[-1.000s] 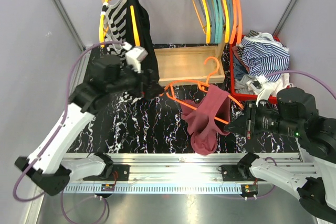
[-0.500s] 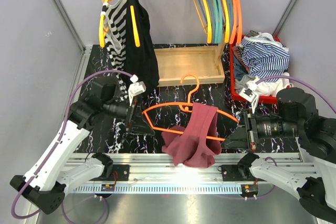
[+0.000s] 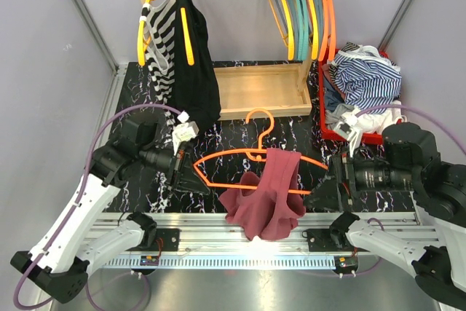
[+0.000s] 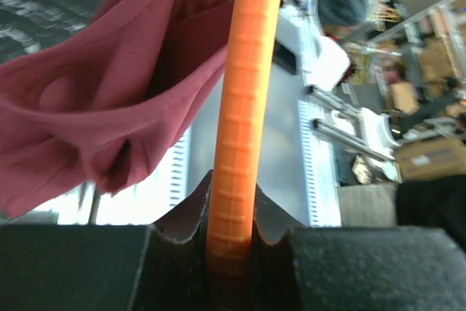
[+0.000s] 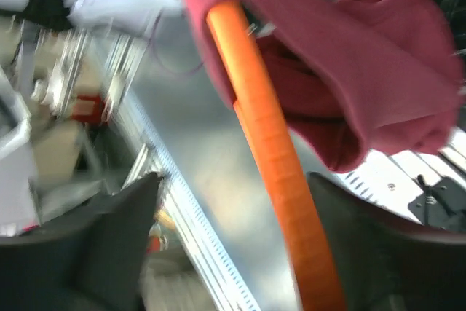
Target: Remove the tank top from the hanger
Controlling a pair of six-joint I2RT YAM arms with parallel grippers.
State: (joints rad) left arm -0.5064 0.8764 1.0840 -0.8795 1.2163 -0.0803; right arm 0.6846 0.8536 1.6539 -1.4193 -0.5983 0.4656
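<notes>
An orange hanger hangs level over the front of the table, hook up. The maroon tank top is draped over the hanger's right half and sags toward the front rail. My left gripper is shut on the hanger's left end; in the left wrist view the orange bar is pinched between the gripper's black pads, with the tank top to its left. My right gripper is open at the right end. In the right wrist view the bar runs loose between the gripper's spread fingers, below the tank top.
A wooden rack at the back holds striped and black garments on yellow hangers and a row of empty hangers. Its wooden base sits behind the hanger. A red bin of clothes stands at the right.
The left gripper came forward from the rack and shut on the hanger's left end. The right gripper opened and let go of the right end. The hanger moved toward the front and levelled out.
</notes>
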